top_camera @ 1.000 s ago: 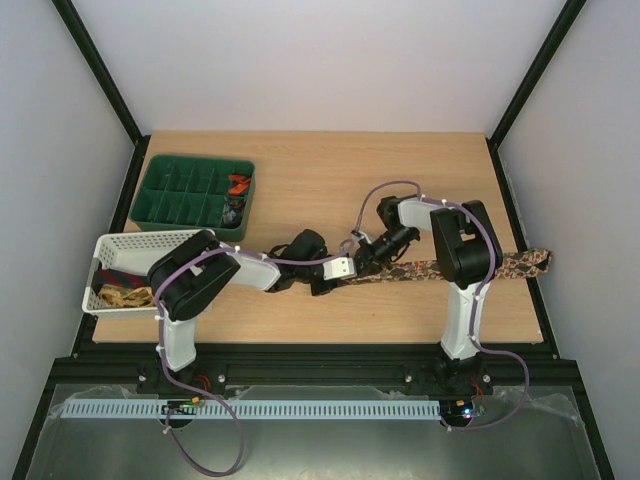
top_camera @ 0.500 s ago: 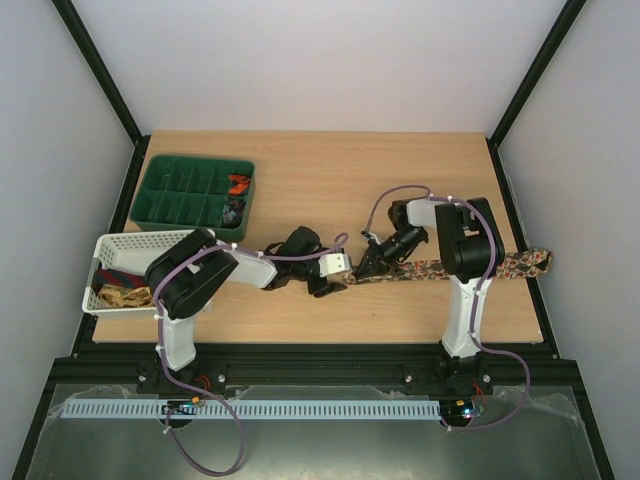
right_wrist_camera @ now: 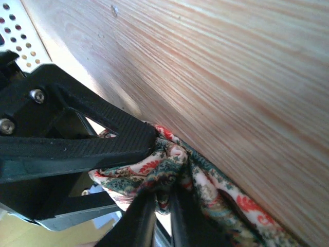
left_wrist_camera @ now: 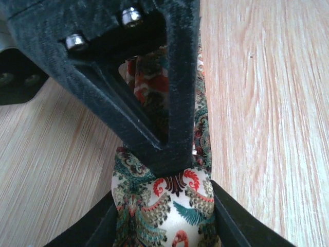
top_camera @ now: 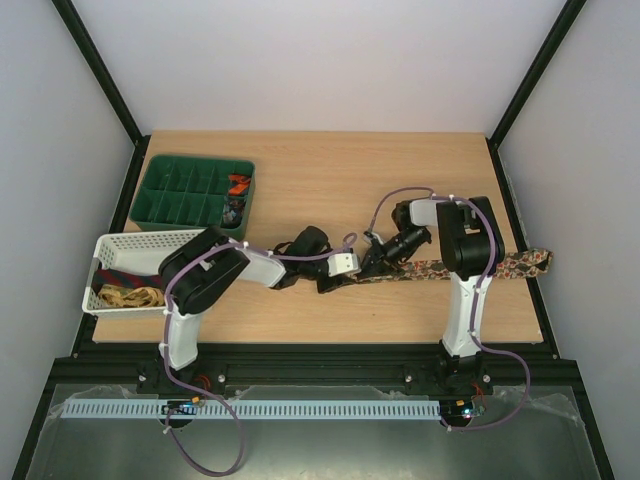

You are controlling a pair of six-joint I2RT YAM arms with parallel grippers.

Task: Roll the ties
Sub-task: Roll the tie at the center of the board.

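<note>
**Top external view.** A long patterned tie [top_camera: 470, 267] lay flat on the wooden counter [top_camera: 330, 200], to the right of the green tray [top_camera: 160, 195] and nearer the arm bases. Its far end reached the counter's right edge. Both arms met at the end of the tie closest to the green tray, the left end effector [top_camera: 350, 274] just beside the right end effector [top_camera: 368, 266]. Inside the green tray, in its right-hand compartments, sat an orange-red coil [top_camera: 238, 184] and a dark coil [top_camera: 233, 210]. A white basket [top_camera: 150, 243], just nearer than the green tray, held a gold-patterned tie [top_camera: 130, 296] and a maroon tie [top_camera: 112, 274].

**Left wrist view.** The left end effector [left_wrist_camera: 164, 216] stood partly closed, its two fingers [left_wrist_camera: 234, 229] pressed against either side of the bunched end of the patterned tie [left_wrist_camera: 154, 203]. The right end effector [left_wrist_camera: 169, 159] came down onto the same fabric from above, against the pale counter [left_wrist_camera: 267, 103].

**Right wrist view.** The right end effector [right_wrist_camera: 163, 203] was all but fully closed, pinching a gathered fold of the patterned tie [right_wrist_camera: 211, 188] between its tips. A finger [right_wrist_camera: 103, 146] of the left end effector touched the fold from the side. The rest of the strip trailed away over the counter [right_wrist_camera: 231, 77].
</note>
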